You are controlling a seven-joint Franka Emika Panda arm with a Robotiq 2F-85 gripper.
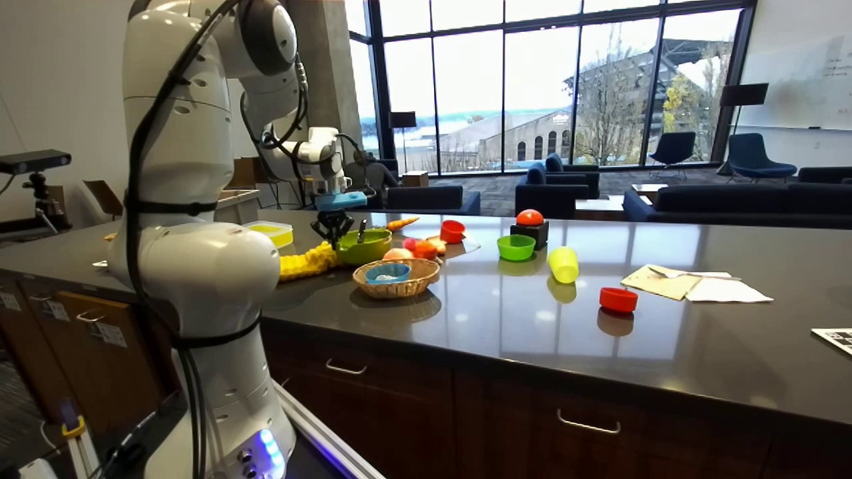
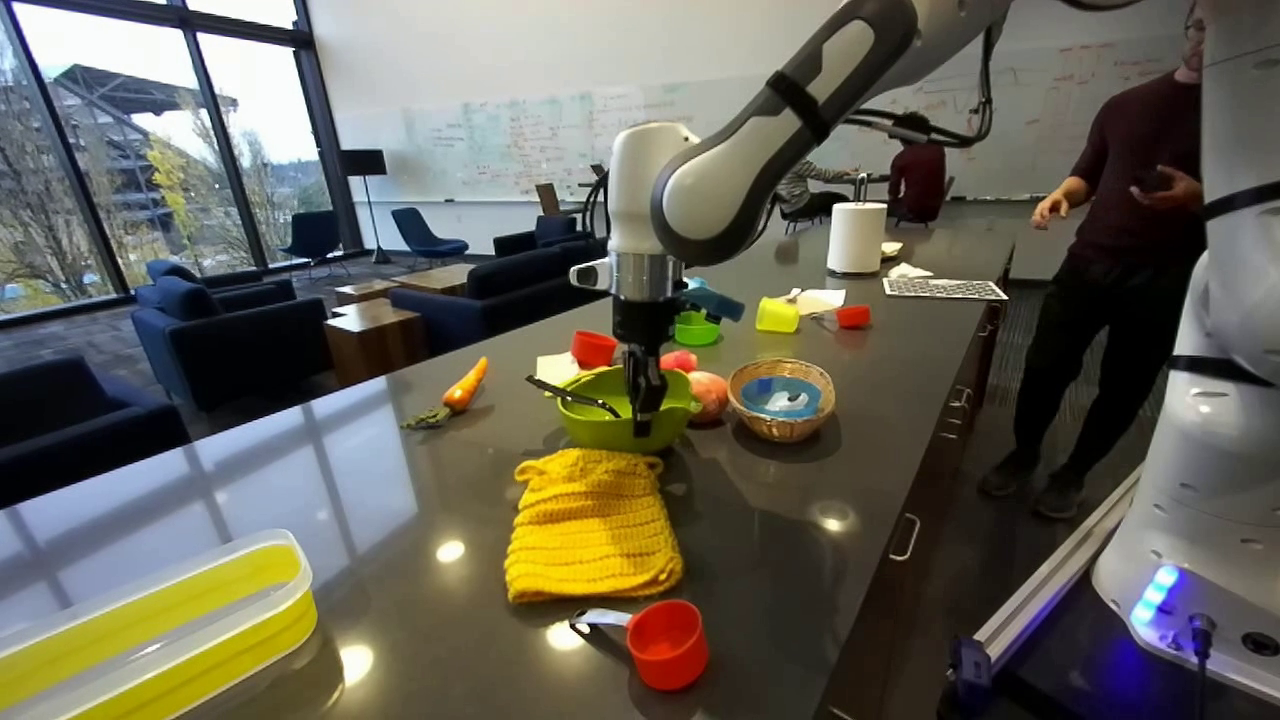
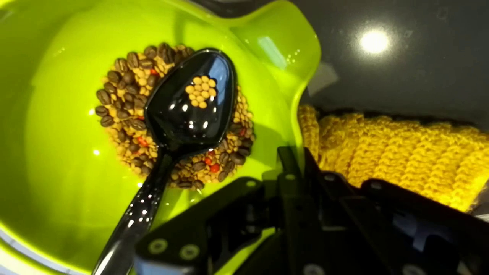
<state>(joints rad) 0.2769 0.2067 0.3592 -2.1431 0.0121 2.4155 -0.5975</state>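
Gleaming lime-green bowl (image 3: 68, 126), seemingly spouted

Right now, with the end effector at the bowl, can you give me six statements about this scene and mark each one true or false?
1. The end effector is closed on the rim of the bowl. True.
2. The spoon rests in the bowl. True.
3. The spoon is empty. False: the spoon holds some tan grains.
4. The blue dish sits in the basket. True.
5. The carrot is in the bowl. False: the carrot lies on the counter, apart from the bowl.
6. The cloth covers the basket. False: the cloth lies on the counter, beside the bowl.
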